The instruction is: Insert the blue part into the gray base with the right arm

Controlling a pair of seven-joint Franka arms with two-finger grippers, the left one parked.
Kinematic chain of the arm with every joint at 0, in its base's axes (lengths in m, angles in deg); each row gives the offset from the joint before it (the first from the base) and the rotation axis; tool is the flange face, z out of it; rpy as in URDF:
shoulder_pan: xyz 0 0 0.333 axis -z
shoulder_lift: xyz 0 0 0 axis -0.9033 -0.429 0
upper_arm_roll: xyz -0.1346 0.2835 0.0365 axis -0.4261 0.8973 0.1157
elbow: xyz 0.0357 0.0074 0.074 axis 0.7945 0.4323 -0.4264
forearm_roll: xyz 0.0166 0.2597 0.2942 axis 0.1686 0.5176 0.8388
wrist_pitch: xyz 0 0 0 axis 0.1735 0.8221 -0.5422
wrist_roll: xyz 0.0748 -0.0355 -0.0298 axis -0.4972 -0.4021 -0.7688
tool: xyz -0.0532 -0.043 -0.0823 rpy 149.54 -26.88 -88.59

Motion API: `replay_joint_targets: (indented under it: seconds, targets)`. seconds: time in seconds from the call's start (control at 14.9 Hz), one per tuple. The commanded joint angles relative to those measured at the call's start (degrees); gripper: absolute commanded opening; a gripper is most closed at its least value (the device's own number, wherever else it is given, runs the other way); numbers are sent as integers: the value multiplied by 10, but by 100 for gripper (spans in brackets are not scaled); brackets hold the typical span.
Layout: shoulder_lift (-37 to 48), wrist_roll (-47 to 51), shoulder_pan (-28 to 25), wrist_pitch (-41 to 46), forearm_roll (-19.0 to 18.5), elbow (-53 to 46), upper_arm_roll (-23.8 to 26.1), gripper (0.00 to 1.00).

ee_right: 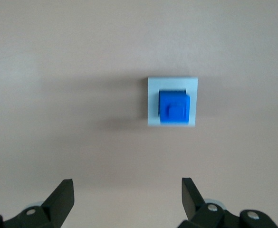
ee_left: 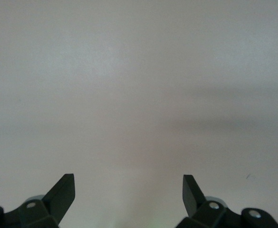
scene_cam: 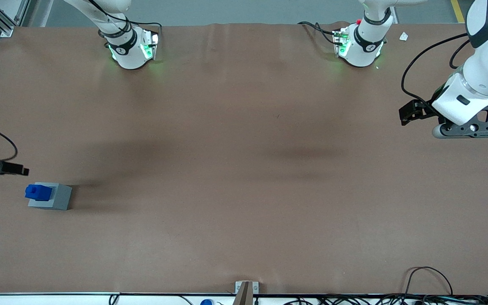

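The blue part sits in the top socket of the gray base, stud facing up, at the working arm's end of the brown table. Both also show in the right wrist view, the blue part inside the gray base. My right gripper is open and empty, raised above the table and apart from the base, with bare table between its fingers. In the front view only a black piece of the gripper shows at the frame's edge, slightly farther from the camera than the base.
The two arm bases stand at the table edge farthest from the front camera. A small metal bracket and loose cables lie along the nearest edge. A white scrap lies near the parked arm's base.
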State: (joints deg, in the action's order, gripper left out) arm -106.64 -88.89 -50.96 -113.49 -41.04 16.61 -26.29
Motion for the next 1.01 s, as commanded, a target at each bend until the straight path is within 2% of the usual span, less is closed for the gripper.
replay_joint_targets:
  seconds: [0.0,0.27,0.47,0.94]
  targets:
    - [78,45,-26,60,-5,23,2,100]
    - [158,113,-69,121,-24,23,2,100]
    - [174,178,-125,139,-58,22,2,100]
    - [170,177,-126,132,-55,8,2,100]
